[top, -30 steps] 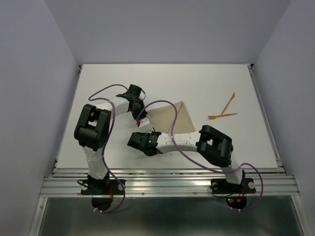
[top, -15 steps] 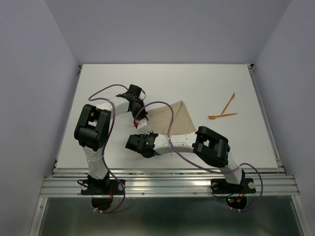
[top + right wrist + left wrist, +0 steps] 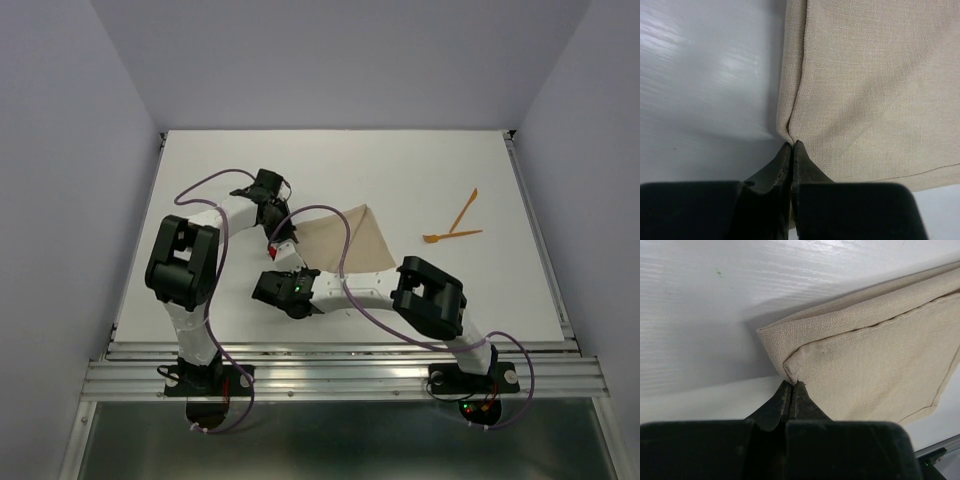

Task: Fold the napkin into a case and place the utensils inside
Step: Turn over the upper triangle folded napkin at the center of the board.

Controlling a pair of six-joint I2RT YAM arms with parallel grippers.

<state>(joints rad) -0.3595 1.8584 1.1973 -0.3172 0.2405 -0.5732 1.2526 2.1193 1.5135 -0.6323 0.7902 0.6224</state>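
Note:
The tan-beige napkin (image 3: 350,245) lies partly folded in the middle of the white table, its layers showing in both wrist views. My left gripper (image 3: 792,384) is shut on the napkin (image 3: 875,355) at a corner of its folded edge. My right gripper (image 3: 792,144) is shut on the napkin (image 3: 875,85) at its near-left edge, pinching a small pleat. In the top view the left gripper (image 3: 283,243) sits at the cloth's left corner and the right gripper (image 3: 297,272) just below it. Two orange utensils (image 3: 455,225) lie apart at the right, one upright-slanted, one flat.
Purple cables (image 3: 325,212) loop over both arms and across the napkin. The table's metal rail (image 3: 340,352) runs along the near edge, and grey walls close in the left, right and back sides.
My right gripper has slid left along the napkin's near edge and shut on the cloth. The left arm has shifted slightly, still holding its corner.

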